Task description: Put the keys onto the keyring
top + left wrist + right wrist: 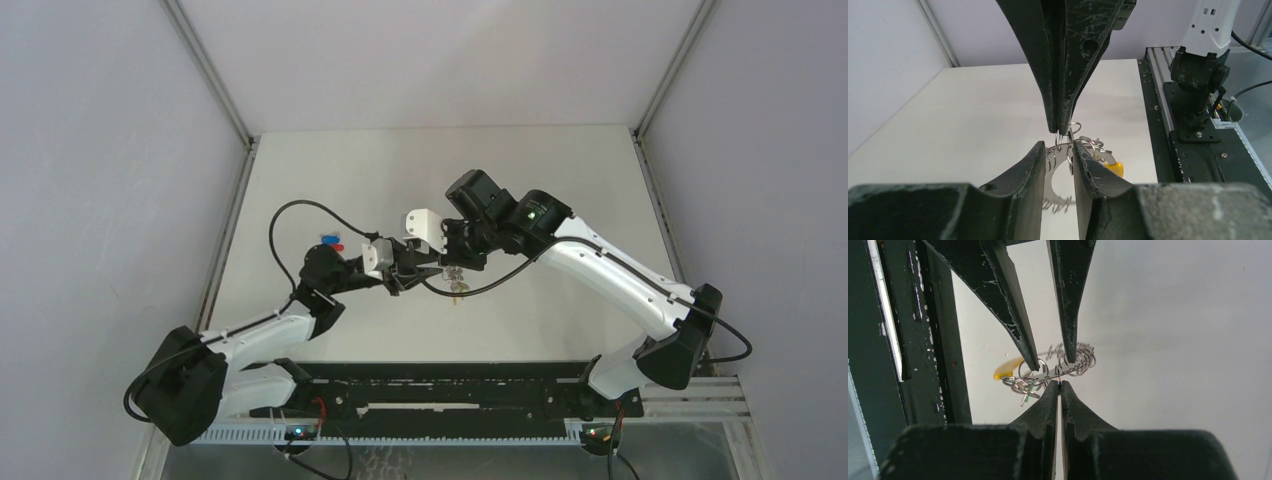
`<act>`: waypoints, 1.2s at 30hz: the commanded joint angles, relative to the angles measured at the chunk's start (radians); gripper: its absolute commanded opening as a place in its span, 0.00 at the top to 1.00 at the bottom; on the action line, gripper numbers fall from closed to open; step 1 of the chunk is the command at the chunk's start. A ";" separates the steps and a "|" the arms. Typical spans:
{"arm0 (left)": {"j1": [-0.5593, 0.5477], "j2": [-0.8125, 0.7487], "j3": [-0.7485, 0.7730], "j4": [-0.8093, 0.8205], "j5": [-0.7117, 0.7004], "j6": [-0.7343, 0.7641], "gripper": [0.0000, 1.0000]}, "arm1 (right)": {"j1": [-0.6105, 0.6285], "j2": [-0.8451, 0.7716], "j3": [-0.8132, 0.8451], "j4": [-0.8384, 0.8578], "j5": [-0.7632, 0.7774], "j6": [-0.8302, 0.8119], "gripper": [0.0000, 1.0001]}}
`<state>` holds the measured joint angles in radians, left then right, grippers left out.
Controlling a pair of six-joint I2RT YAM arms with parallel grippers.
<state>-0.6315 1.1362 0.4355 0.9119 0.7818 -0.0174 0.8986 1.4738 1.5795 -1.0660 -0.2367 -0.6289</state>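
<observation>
The keyring (456,284) hangs above the table between my two grippers. It is a silver band strung with small rings (1094,145), a yellow strip (1114,167) and a green tag (1026,399). My right gripper (1060,384) is shut on it at the band's edge, and it comes down from above in the left wrist view (1061,131). My left gripper (1060,148) stands open, one finger on each side of the band and rings. Seen from the right wrist, its tips (1050,360) rest among the rings. The keys are visible only in the top external view.
A pair of blue- and red-headed keys (330,240) lies on the white table (560,170) to the left of the left wrist. The black rail (450,385) with the arm bases runs along the near edge. Grey walls close in both sides.
</observation>
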 commanded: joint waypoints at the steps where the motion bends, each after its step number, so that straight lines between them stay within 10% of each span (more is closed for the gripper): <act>1: 0.006 0.016 0.015 0.053 0.011 -0.016 0.69 | 0.013 -0.027 0.037 0.039 -0.010 -0.014 1.00; 28: -0.007 0.033 0.044 0.074 0.079 -0.060 1.00 | 0.033 -0.020 0.011 0.084 -0.069 -0.037 1.00; 36: -0.002 0.032 -0.039 0.327 -0.047 -0.167 1.00 | 0.033 -0.163 -0.097 0.216 -0.006 -0.007 0.88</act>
<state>-0.6319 1.1847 0.4210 1.0107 0.7940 -0.1078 0.9195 1.4242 1.5349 -0.9901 -0.2607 -0.6487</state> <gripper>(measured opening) 0.009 0.098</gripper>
